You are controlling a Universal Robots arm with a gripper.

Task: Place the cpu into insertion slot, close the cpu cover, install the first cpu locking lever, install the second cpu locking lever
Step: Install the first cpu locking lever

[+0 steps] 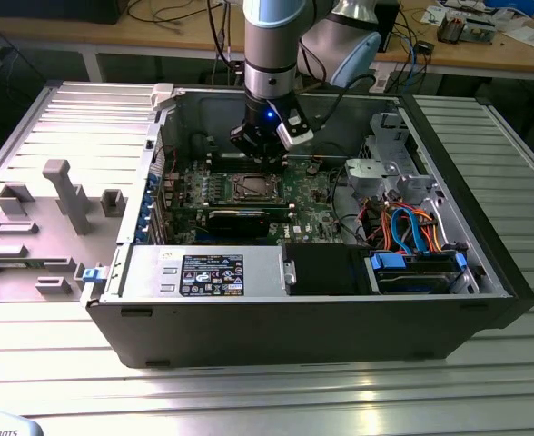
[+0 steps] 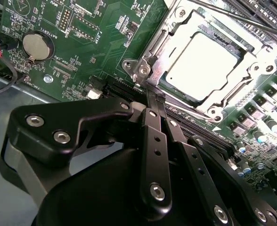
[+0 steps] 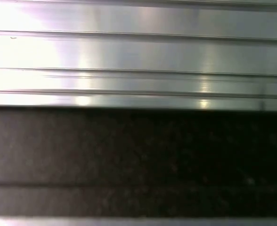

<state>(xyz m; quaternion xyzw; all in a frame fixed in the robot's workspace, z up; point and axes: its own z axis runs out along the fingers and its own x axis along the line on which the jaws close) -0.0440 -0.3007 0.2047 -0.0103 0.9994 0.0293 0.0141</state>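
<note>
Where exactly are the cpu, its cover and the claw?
cpu [image 2: 202,66], second wrist view, middle of its shiny top.
cover [image 2: 153,43], second wrist view, on the frame's side bar.
claw [image 2: 150,92], second wrist view, at its fingertips.

The flat square silver-grey metal cpu [image 2: 202,66] shines almost white inside its bright silver metal cover frame [image 2: 251,70]. Around it spreads the green circuit board [image 2: 110,37], dotted with small white print and a round silver coin battery [image 2: 36,45]. The matte black gripper [image 2: 152,94] carries silver screw heads. In the exterior view, orange and blue cables [image 1: 412,227] cross the dark grey computer case [image 1: 294,327].
</note>
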